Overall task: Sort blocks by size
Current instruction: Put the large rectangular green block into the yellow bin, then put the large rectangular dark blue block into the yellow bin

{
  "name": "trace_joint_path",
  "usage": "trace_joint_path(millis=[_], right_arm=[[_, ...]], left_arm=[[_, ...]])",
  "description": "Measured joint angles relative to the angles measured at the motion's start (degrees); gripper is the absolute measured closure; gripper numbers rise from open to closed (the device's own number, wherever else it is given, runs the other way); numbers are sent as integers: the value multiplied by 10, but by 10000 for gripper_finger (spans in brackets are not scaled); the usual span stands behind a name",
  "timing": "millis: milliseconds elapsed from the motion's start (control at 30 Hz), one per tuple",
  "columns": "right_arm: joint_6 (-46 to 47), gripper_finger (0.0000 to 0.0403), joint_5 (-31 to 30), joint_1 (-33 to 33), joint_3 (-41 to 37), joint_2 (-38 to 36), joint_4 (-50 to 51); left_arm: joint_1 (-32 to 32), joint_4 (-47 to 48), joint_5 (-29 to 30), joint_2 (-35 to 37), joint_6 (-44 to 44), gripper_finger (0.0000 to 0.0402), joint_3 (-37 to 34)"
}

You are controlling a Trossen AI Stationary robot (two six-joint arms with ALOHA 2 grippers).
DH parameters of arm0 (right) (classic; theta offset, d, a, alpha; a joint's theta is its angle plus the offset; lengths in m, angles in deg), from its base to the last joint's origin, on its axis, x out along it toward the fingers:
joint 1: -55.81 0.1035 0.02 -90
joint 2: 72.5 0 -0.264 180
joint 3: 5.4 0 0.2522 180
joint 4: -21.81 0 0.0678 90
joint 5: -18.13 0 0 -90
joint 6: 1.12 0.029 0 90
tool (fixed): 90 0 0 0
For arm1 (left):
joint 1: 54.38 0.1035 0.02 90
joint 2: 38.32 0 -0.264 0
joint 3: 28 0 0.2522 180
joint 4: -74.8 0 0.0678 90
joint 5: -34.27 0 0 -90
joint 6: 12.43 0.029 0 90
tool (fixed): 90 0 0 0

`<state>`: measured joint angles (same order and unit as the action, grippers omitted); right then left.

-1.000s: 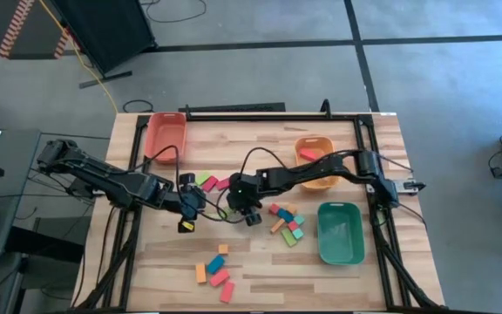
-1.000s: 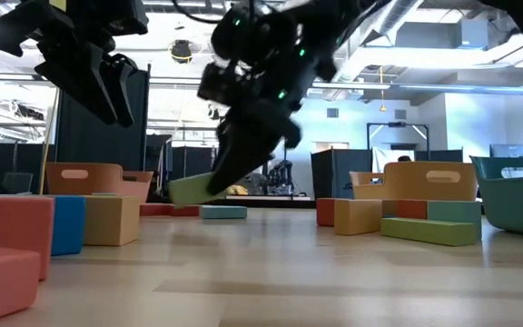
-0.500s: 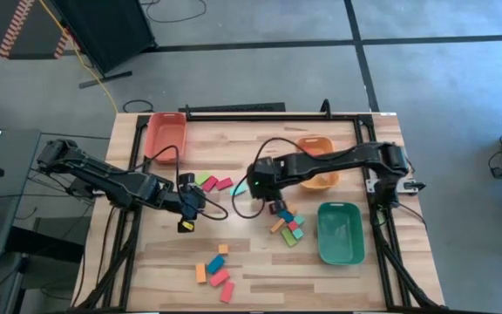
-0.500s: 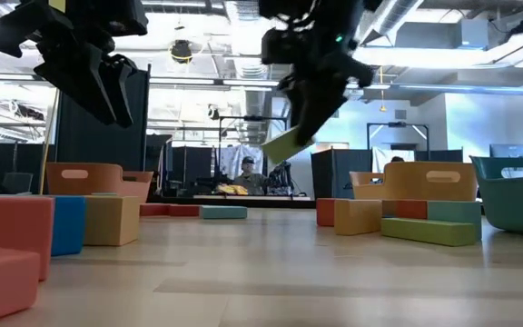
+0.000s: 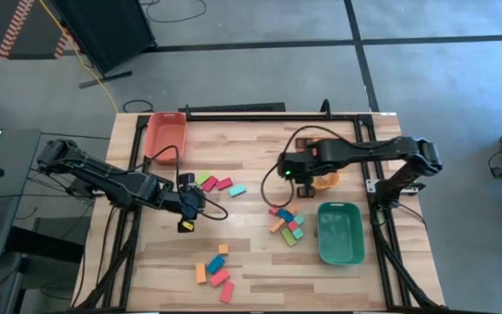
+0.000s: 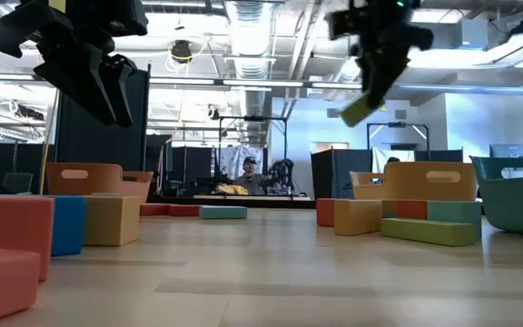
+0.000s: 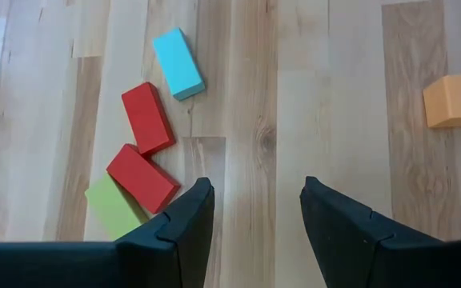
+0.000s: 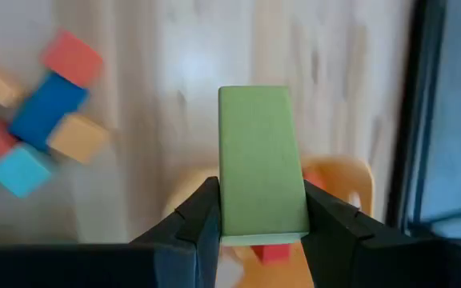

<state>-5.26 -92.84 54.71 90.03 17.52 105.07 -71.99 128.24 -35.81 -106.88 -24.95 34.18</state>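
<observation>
While carrying the green bar (image 8: 261,160) pinched flat between both dark fingers, hanging the right gripper (image 5: 304,179) high over the table's right half, just at the near rim of the orange tray (image 5: 329,181) toward the far right corner. Judging the step in hand as delivering this long bar into that tray, where at least one red block (image 8: 275,253) is already lying.

Doing it well: keeping the grip firm on the bar's long faces until well inside the tray walls, centring over the tray's floor rather than its rim, lowering before releasing so the bar is not bouncing out, and turning the bar's length along the tray's longer side so it is not bridging a wall. Clearing the mixed cluster of blocks (image 5: 287,221) beside the green tray (image 5: 339,232) on the way.

Waiting near the table's left edge, the left gripper (image 5: 189,207) with fingers (image 7: 184,222) spread and holding nothing, hovering above two red bars (image 7: 143,148), a lime block (image 7: 111,206) and a teal bar (image 7: 177,63). Remaining loose too: a small group near the front edge (image 5: 215,270). Sitting at the far left corner: the red-orange tray (image 5: 165,135).
</observation>
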Motion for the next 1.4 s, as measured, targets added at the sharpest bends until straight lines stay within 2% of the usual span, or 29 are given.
trace_joint_path(millis=[233,367,533,667,933,1033,1400], right_arm=[[28,241,-22,-63,-146,-86,-38],[10,241,-22,-117,-224,-121,-93],[-32,241,-22,-188,-283,-144,-175],[-56,241,-12,-231,-301,-148,-223],[-63,232,49,-283,-326,-147,-260],[-64,220,68,-294,-337,-146,-274],[-49,198,73,-302,-340,-146,-287]], left_arm=[[0,-10,0,0,-11,223,-35],[0,-15,-1,0,-22,223,-50],[0,-20,-2,0,-27,223,-55],[0,-22,-3,0,-28,223,-55],[0,-24,-17,0,-38,223,-55],[0,-30,-20,0,-38,223,-55],[-12,-36,-38,0,-52,223,-55]])
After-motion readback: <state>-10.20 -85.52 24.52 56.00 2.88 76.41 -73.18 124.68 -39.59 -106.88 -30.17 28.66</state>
